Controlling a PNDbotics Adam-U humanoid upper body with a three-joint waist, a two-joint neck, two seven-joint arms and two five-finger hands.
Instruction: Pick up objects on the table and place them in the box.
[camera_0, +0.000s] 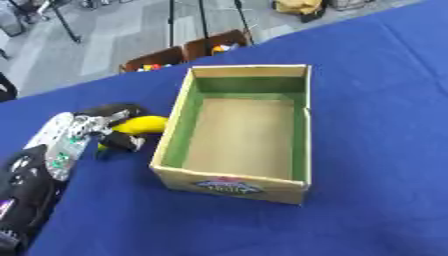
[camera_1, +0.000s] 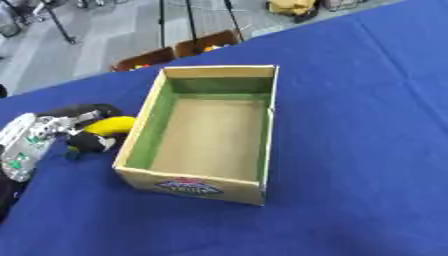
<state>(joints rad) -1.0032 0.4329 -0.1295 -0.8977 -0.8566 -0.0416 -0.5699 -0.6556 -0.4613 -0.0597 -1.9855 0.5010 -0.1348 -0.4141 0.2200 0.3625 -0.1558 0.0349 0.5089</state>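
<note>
Blue cloth covers the tabletop (camera_0: 376, 150), which lies askew in both eye views. Cardboard box (camera_0: 241, 132), open-topped, sits near centre; its inner walls look green and its floor is bare brown. The near outer wall carries a red-and-blue printed label (camera_0: 226, 185), but the lettering is too blurred to read. Left robot hand (camera_0: 109, 125) comes in from the left edge, black fingers curled round a yellow object (camera_0: 140, 124) just beside the box's left wall; the object is rounded and elongated, partly covered by the fingers, and looks like a banana. Whether it touches the cloth or is lifted cannot be told. The arm's silver and black forearm is cut off at the lower left. Right robot hand shows in neither view. Beyond the far tabletop edge, two brown bins (camera_0: 188, 52) hold small coloured items, indistinct.
</note>
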